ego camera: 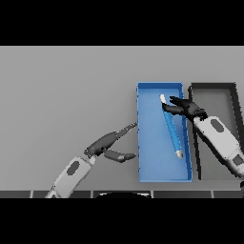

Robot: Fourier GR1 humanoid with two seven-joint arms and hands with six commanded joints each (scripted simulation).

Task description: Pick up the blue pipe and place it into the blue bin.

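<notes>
The blue pipe [171, 129] is a slim blue rod with pale ends, lying slantwise over the floor of the blue bin [150, 162]. My right hand [187, 108] reaches over the bin's right wall from the right. Its fingers are open at the pipe's upper end. Whether the pipe rests on the bin floor or hangs just above it I cannot tell. My left hand [108, 143] is out on the grey table left of the bin, fingers straight and thumb spread, holding nothing.
A dark grey bin [215, 98] stands right beside the blue one, partly covered by my right forearm [220, 139]. Bare grey table stretches to the left and toward the back.
</notes>
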